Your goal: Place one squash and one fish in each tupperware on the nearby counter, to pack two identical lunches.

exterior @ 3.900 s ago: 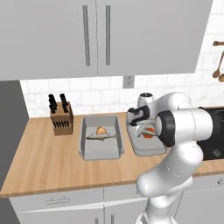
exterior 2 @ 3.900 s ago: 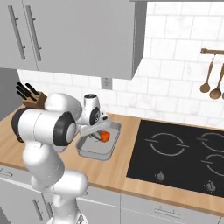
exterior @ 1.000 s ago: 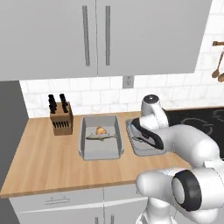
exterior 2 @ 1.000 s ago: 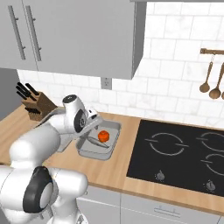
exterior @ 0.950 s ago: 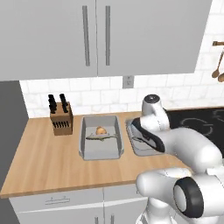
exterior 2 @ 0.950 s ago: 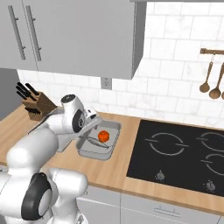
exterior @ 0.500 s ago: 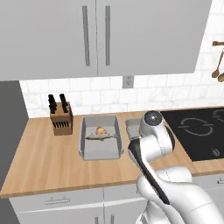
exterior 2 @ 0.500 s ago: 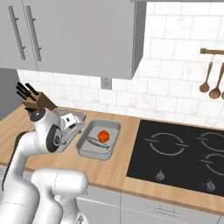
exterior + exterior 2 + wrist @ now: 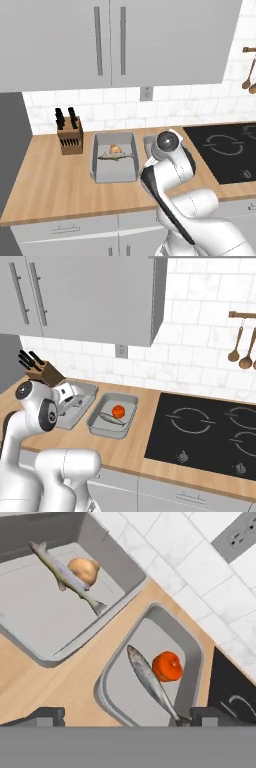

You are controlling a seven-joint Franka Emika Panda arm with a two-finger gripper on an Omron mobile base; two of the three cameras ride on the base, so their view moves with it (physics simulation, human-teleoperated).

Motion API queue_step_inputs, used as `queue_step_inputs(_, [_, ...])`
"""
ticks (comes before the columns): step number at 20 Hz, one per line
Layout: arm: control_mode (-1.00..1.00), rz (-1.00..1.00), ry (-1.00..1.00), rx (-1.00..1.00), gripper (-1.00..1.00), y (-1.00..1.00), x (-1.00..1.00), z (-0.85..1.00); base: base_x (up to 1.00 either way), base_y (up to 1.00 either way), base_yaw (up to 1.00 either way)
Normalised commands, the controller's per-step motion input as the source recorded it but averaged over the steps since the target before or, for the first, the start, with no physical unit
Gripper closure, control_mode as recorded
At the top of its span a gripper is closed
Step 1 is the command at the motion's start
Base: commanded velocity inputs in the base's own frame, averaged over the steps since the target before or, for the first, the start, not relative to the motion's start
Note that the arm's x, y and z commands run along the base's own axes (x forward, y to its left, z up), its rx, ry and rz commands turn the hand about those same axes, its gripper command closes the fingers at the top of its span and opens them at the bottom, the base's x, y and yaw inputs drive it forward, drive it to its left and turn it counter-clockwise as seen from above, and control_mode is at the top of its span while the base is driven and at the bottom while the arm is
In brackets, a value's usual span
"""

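Note:
Two grey tupperware tubs sit side by side on the wooden counter (image 9: 50, 185). The left tub (image 9: 115, 171) (image 9: 30, 607) holds a pale orange squash (image 9: 115, 149) (image 9: 84, 569) and a grey fish (image 9: 116, 156) (image 9: 65, 574). In the right tub (image 9: 121, 401) (image 9: 125, 697) lie an orange-red squash (image 9: 118, 411) (image 9: 167, 666) and a second fish (image 9: 112, 419) (image 9: 150, 682). My gripper (image 9: 131, 716) hovers above the near end of the right tub, open, with nothing between its fingers. In the left base view my arm hides most of the right tub.
A knife block (image 9: 69, 137) (image 9: 42, 371) stands at the back left of the counter. The black cooktop (image 9: 225, 152) (image 9: 205, 431) lies to the right of the tubs. Wooden spoons (image 9: 240, 351) hang on the tiled wall, and cabinets (image 9: 110, 45) hang overhead.
My arm has lifted and turned above the right tub. Both tubs and their squash and the left tub's fish lie where they were; the right tub's fish now lies flat in front of the squash.

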Motion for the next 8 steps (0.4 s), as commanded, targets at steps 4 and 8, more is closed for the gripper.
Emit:
queue_step_inputs(4, [-1.00,0.00,-0.01,0.17,-1.00,-0.25,0.00,0.00,0.00,0.00,0.00])
queue_step_inputs(8, [-1.00,0.00,-0.02,0.09,-1.00,-0.14,-0.08,0.00,0.00,0.00,0.00])
